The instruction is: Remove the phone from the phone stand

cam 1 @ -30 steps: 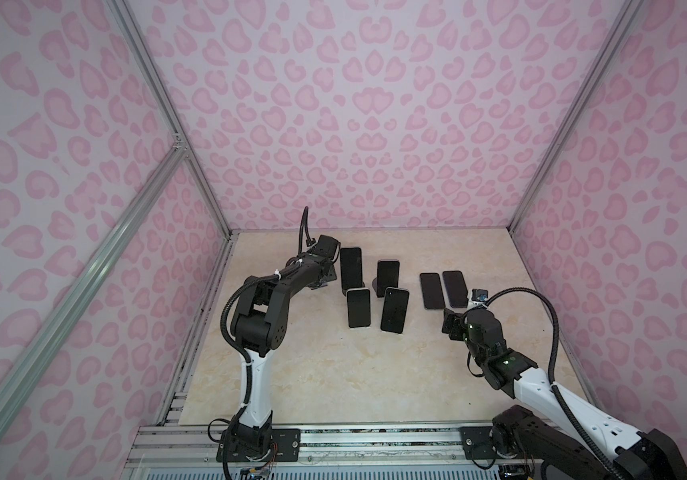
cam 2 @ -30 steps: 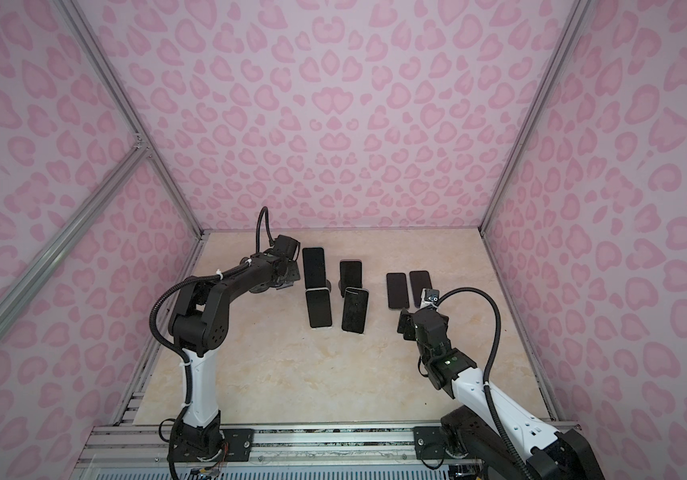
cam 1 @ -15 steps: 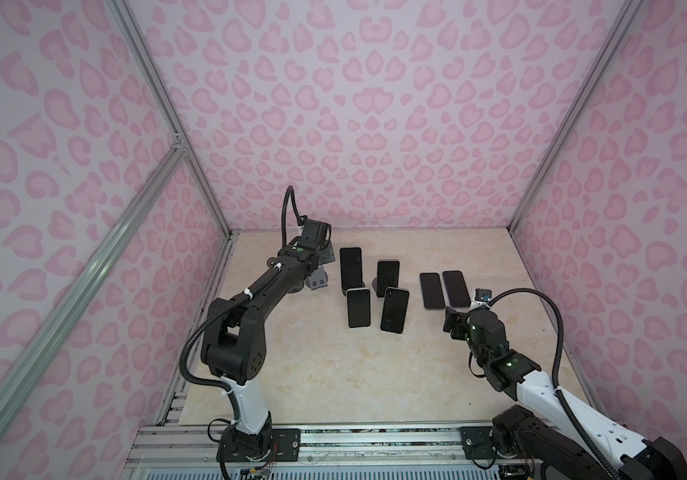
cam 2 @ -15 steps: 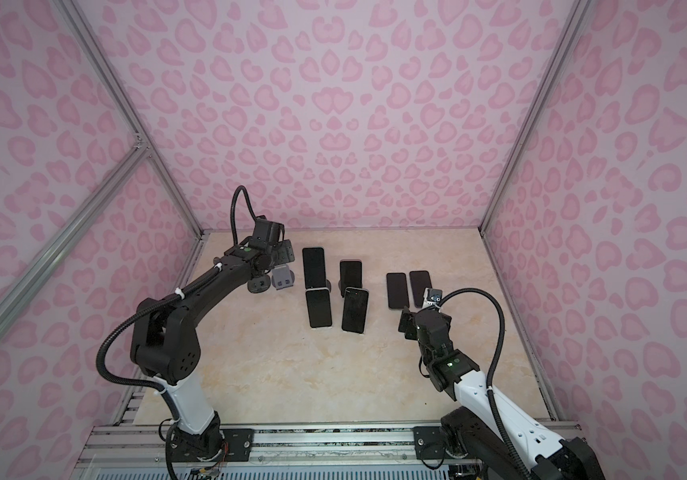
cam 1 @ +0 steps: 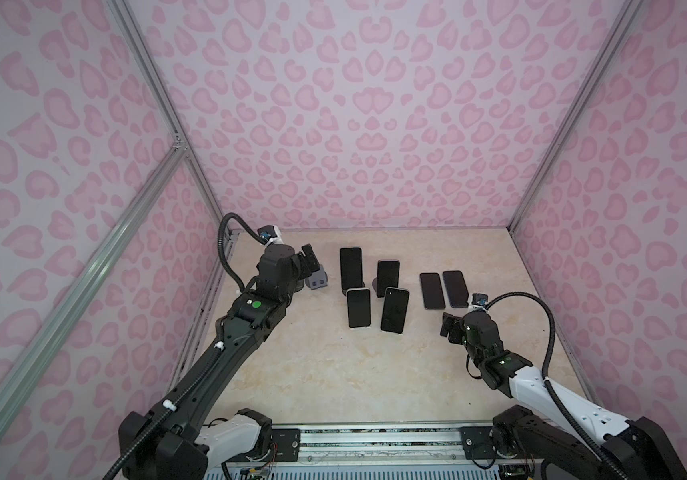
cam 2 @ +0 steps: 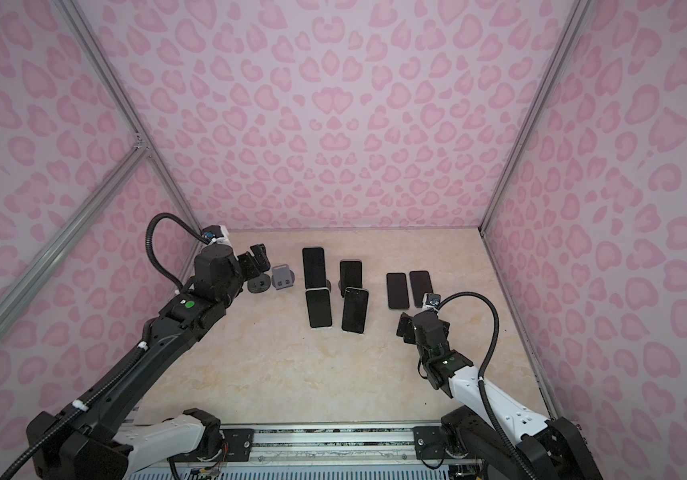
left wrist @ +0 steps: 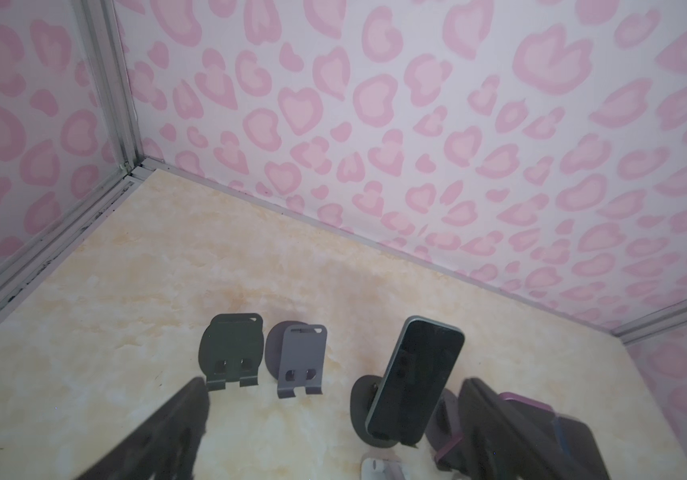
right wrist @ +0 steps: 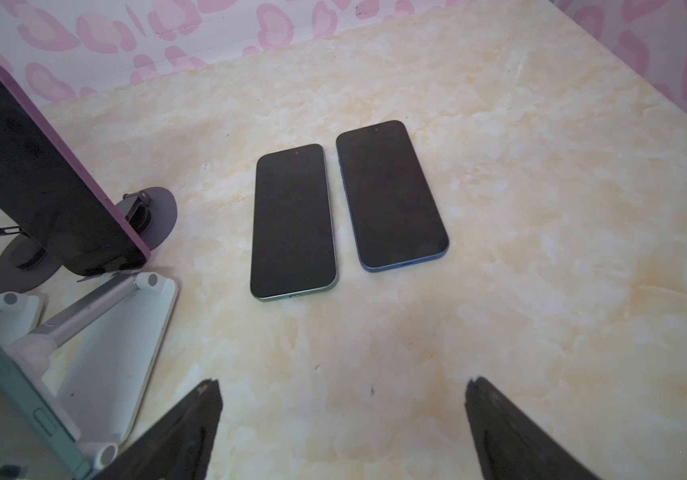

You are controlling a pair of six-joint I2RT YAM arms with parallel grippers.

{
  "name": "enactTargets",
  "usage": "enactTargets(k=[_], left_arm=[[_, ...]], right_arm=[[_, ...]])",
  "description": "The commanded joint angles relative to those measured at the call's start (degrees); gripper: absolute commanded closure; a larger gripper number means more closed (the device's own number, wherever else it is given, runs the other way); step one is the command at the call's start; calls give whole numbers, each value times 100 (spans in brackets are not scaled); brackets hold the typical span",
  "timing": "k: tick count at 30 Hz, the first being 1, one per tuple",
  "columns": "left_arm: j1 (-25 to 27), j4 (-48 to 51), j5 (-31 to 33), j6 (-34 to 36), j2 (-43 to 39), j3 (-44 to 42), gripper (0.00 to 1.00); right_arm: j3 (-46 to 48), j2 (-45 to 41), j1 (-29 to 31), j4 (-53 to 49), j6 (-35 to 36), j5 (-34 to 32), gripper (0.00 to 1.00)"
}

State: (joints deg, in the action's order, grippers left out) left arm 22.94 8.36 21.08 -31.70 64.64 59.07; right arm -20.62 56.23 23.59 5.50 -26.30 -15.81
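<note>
phones, six in all, sit around the middle of the cream marbled table (cam 1: 333,374), boxed on three sides by pink patterned walls (cam 1: 354,124) that meet it at a metal rail (left wrist: 84,226). near half of the table bare between the two arms; a bare strip also runs behind the phones to the back wall. four phones lean on stands in a tight two-by-two cluster: back left phone (cam 1: 350,266), back right phone (cam 1: 387,276), front left phone (cam 1: 358,308), front right phone (cam 1: 394,310); a white stand (right wrist: 125,332) shows at the cluster's near edge. right of the cluster, two lie flat, side by side with a thin gap: green-edged phone (right wrist: 294,220), blue-edged phone (right wrist: 391,195); bare table from there to the right wall. left of the cluster, two empty stands just beside each other: dark stand (cam 2: 259,284), grey stand (cam 2: 283,282). left gripper (left wrist: 335,388) hangs high above the table, near the left wall, jaws spread wide, nothing between them. right gripper (right wrist: 343,384) hovers just short of the flat pair, jaws wide apart, empty.
</note>
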Motion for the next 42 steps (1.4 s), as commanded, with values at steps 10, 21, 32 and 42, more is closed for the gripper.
enactTargets(k=[10, 21, 32, 42], left_arm=[[186, -147, -809, -933, -751, -220, 4], [373, -167, -903, -219, -1105, -70, 9], [387, -233, -1398, -221, -903, -113, 0], [387, -309, -1767, -254, -662, -110, 2]], right_arm=[[-1031, -1380, 375, -1981, -1364, 324, 6], [-2531, 896, 2618, -1619, -928, -1882, 4], [-3807, 3081, 2772, -1536, -1162, -2444, 1], [-4067, 3523, 2747, -1449, -1278, -2703, 1]])
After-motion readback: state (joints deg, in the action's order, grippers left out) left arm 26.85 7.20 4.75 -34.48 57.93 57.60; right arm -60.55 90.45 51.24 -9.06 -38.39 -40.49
